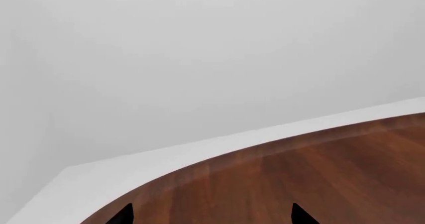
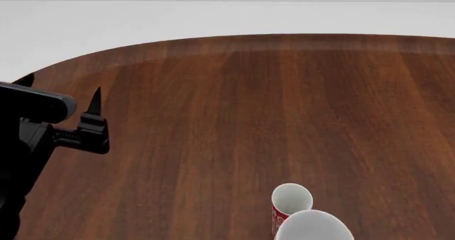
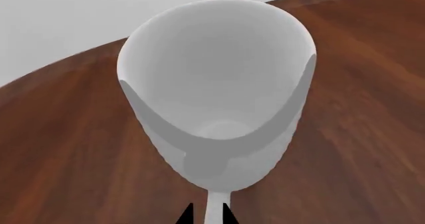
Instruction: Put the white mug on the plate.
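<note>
The white mug (image 3: 216, 89) fills the right wrist view, seen from above into its empty inside. My right gripper (image 3: 207, 215) is shut on its thin handle (image 3: 214, 209), one dark fingertip on each side. In the head view the white mug (image 2: 314, 226) shows at the bottom edge, lifted close to the camera, and the right gripper itself is out of sight. My left gripper (image 2: 61, 88) hovers open over the table's left side, far from the mug, with nothing between its fingers (image 1: 212, 216). The plate is out of view.
A red mug with white patterns (image 2: 279, 218) stands on the wooden table (image 2: 235, 117) just behind the white mug. The table's curved far edge (image 1: 199, 169) meets a white floor and wall beyond.
</note>
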Available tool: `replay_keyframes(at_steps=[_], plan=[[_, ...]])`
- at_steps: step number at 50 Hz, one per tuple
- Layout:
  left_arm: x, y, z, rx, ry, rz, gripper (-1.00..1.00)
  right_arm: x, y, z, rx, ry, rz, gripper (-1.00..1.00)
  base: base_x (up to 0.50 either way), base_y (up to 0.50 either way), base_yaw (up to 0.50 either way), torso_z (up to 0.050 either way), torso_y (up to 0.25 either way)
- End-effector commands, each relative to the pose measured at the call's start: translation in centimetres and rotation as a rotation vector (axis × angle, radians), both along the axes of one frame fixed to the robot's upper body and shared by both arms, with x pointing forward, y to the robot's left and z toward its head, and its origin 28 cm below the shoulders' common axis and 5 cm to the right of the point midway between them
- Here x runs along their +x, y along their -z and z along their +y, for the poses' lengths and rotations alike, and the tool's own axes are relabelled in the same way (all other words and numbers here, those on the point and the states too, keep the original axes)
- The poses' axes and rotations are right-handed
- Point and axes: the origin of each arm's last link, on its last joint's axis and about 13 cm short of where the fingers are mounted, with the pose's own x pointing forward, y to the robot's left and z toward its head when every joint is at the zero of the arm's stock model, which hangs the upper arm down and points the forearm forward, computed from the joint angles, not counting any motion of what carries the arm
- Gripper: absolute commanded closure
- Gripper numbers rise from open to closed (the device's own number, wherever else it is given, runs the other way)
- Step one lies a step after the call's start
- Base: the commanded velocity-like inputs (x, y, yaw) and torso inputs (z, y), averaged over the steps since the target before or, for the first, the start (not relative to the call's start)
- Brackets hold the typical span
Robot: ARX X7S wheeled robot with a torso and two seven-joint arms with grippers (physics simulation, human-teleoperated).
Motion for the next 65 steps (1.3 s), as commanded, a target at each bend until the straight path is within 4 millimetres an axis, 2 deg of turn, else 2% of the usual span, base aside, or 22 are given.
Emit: replay_keyframes(at_steps=[1,23,47,59,65], plan=[[0.6,0.0,-0.2,-0.005,0.020,-0.008,-1.00,-1.6,-0.6,-0.5,0.007,0.102,0.013,1.00,0.00,0.00,0.00,0.000,0.000],[1.8,0.2,-1.2,-0.007,0.059,-0.003,-1.00,-3.8,-1.2,-2.3,-0.087,0.293,0.006,1.00,0.00,0.00,0.00,0.000,0.000],[2.2,0.4,-1.5,0.001,0.068,0.007,-1.00,-5.8,-3.9,-3.9,-0.186,0.447,-0.063,1.00,0.00,0.00,0.00,0.000,0.000],[2.3,0.6,-1.7,0.010,0.073,0.011,-1.00,-6.0,-2.7,-6.5,-0.226,0.617,-0.050,1.00,0.00,0.00,0.00,0.000,0.000],[2.3,0.6,-1.8,0.013,0.070,0.014,-1.00,-5.8,-2.2,-7.5,-0.185,0.661,-0.046,1.00,0.00,0.00,0.00,0.000,0.000]])
